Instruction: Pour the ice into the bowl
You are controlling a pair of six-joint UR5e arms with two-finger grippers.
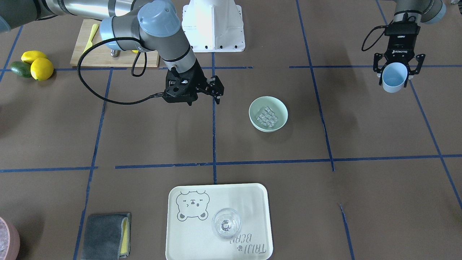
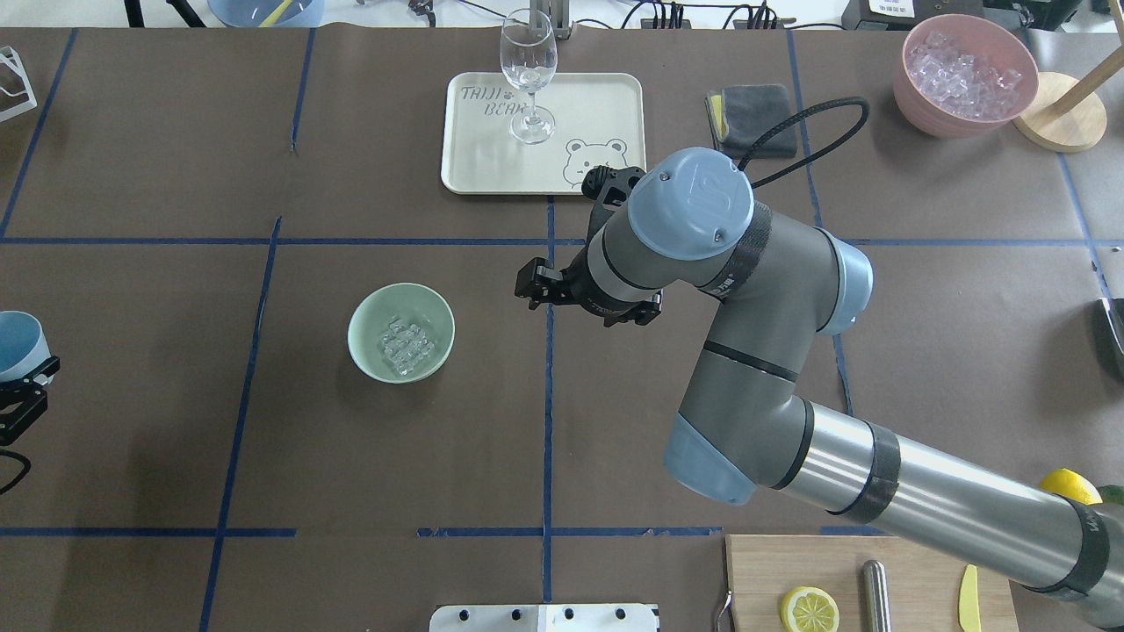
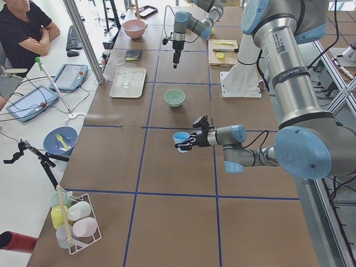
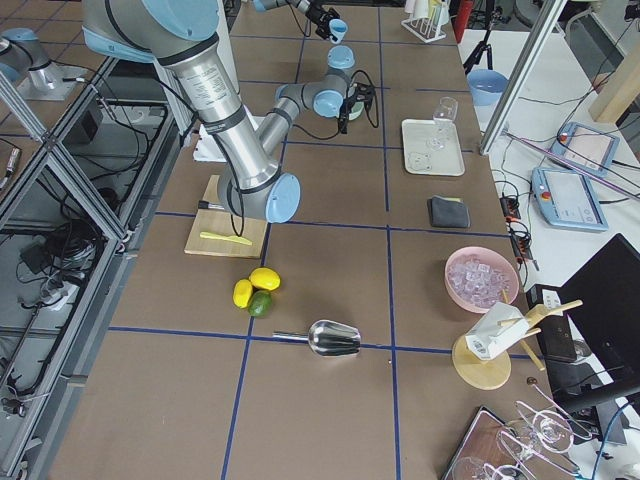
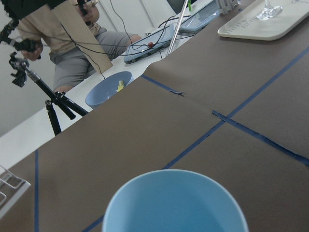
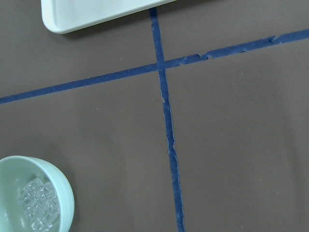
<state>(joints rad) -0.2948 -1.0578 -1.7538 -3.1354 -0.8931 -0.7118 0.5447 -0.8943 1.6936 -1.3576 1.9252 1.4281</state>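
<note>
Fig. 1. My left gripper (image 1: 395, 73) is closed around a light blue plastic cup (image 1: 394, 80), one finger on each side of its wall. The left forearm is stretched out level above the brown table (image 1: 144, 137) and the cup is tipped so that its mouth faces outward, well apart from the round pale mint-green matte bowl (image 1: 268, 113). The bowl stands upright on the table. The small clear glassy ice cubes (image 1: 266, 116) lie clustered on its bottom. My right arm reaches across the table with its elbow bent and its wrist turned down. My right gripper (image 2: 532, 288) hangs over a blue tape line (image 2: 549, 369) near the bowl, on the side towards the cream rectangular tray (image 2: 492, 167). Its jaws are parted.
</note>
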